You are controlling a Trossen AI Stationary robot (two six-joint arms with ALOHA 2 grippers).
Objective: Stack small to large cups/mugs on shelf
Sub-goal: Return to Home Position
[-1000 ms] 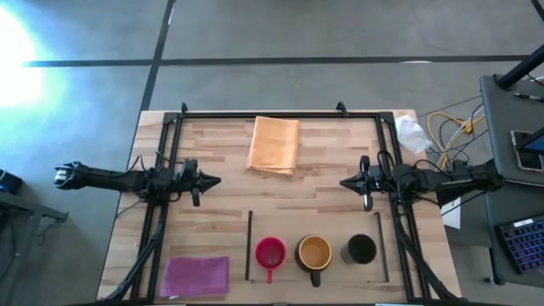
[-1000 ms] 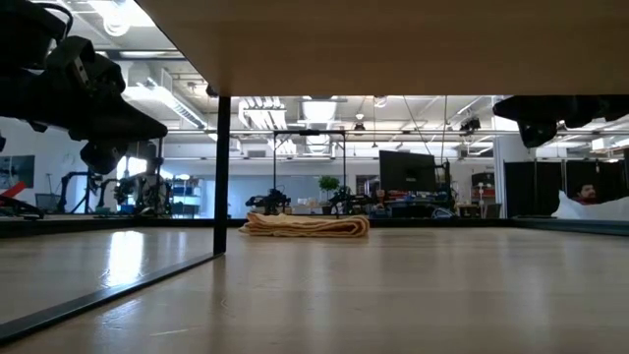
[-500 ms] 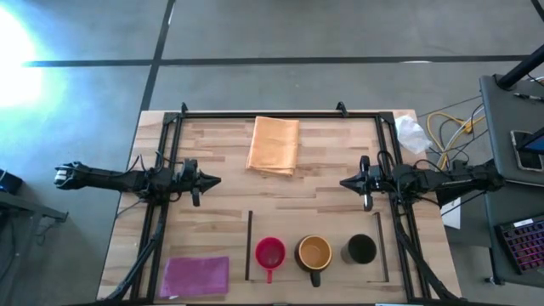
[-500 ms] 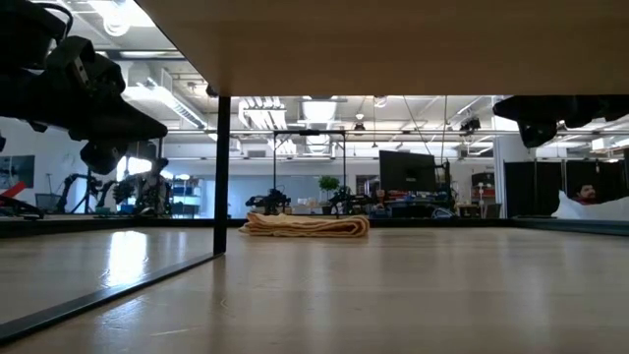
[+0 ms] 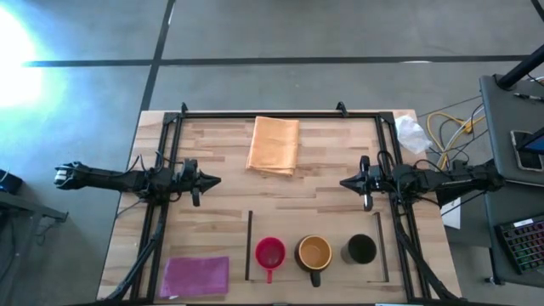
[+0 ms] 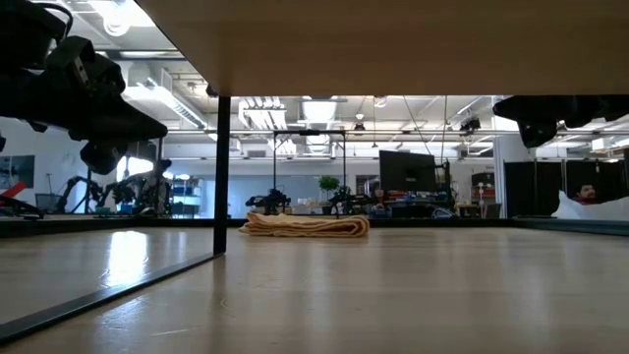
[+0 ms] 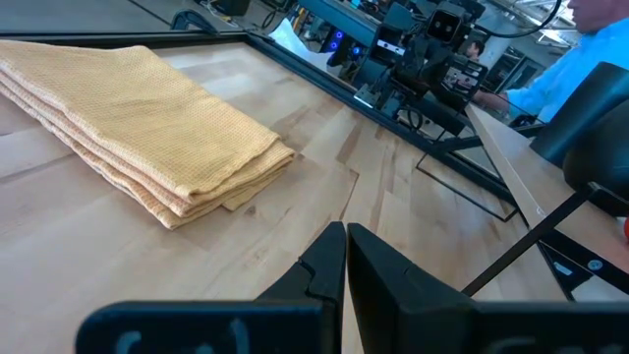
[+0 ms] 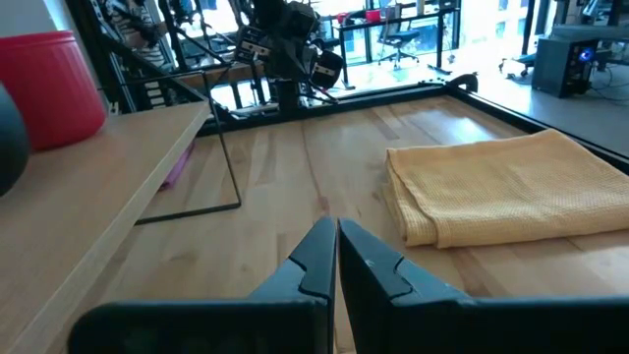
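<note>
Three mugs stand upright in a row on the pale-wood shelf (image 5: 340,274) near the table's near edge: a pink-red mug (image 5: 270,252), a dark brown mug with yellow inside (image 5: 314,252) and a black mug (image 5: 361,248). The pink-red mug also shows in the right wrist view (image 8: 49,88). My left gripper (image 5: 218,180) is shut and empty above the table's left part, pointing right; it also shows in its wrist view (image 7: 345,236). My right gripper (image 5: 342,181) is shut and empty above the right part, pointing left; it also shows in its wrist view (image 8: 331,228).
A folded orange cloth (image 5: 274,144) lies at the far middle of the table. A magenta cloth (image 5: 195,275) lies at the near left corner. A dark frame (image 5: 255,113) edges the table. Bare wood lies between the two grippers. A person in blue (image 7: 590,59) is beyond the table.
</note>
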